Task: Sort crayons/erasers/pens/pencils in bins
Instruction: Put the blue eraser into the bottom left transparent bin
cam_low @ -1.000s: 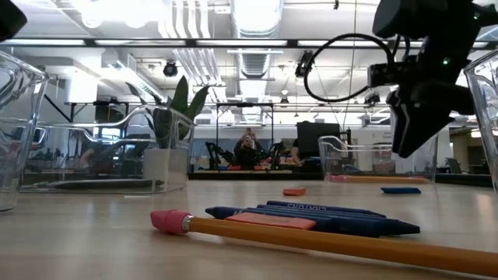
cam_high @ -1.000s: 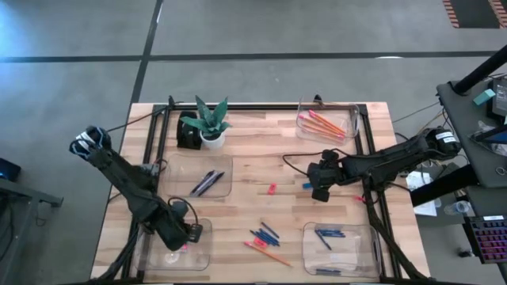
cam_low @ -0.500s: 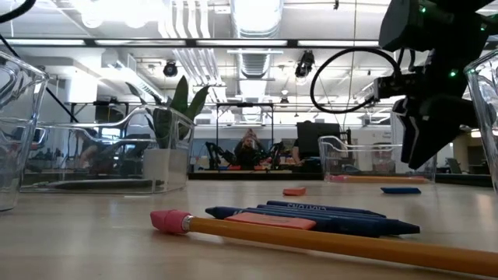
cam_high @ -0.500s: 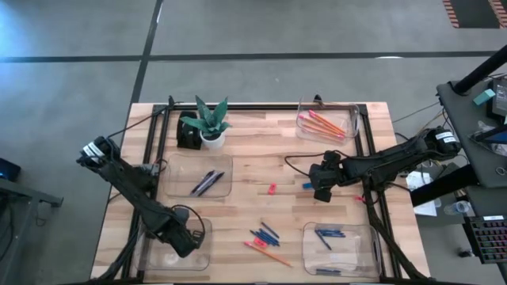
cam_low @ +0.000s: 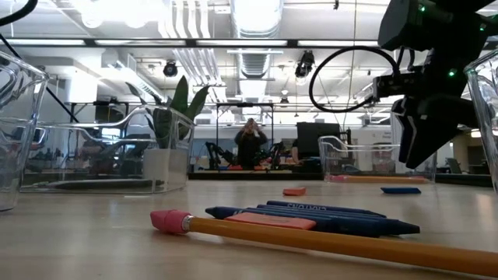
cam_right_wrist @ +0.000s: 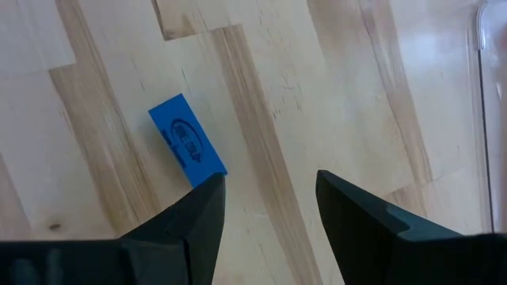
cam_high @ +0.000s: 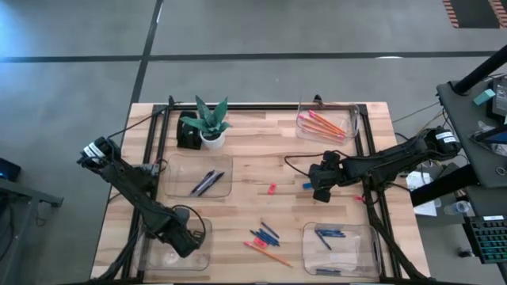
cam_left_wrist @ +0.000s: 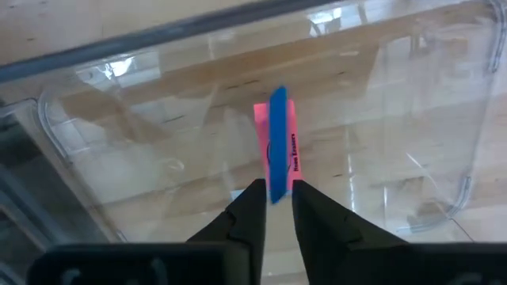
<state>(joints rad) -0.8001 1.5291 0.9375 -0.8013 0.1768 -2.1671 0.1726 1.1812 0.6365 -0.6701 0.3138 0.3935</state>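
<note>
My left gripper [cam_left_wrist: 277, 190] reaches down into the near-left bin [cam_high: 158, 252] and is shut on a blue eraser [cam_left_wrist: 278, 138]. A pink eraser [cam_left_wrist: 291, 150] lies right beside it on the bin floor. My right gripper [cam_right_wrist: 269, 186] hangs open over the table's right middle. Another blue eraser [cam_right_wrist: 187, 150] lies flat on the wood just outside one of its fingers, and a pink eraser [cam_high: 272, 188] lies farther left. Pencils [cam_high: 326, 123] lie in the far-right bin [cam_high: 348, 111]. My left gripper pinches the blue eraser by its end [cam_left_wrist: 276, 188] between its two fingertips, coming from above and pointing steeply down. The eraser stands on its narrow edge against the pink eraser. I cannot tell whether it rests on the bin floor.
Dark pens lie in the far-left bin [cam_high: 178, 162] and blue crayons in the near-right bin [cam_high: 356, 233]. Loose blue crayons [cam_high: 265, 233] and a pencil [cam_high: 271, 255] lie near the front middle. A potted plant [cam_high: 210, 123] stands at the back.
My left gripper has sunk into the near-left bin with the blue eraser, tipping steeper as the arm lowered, and has since kept still.
</note>
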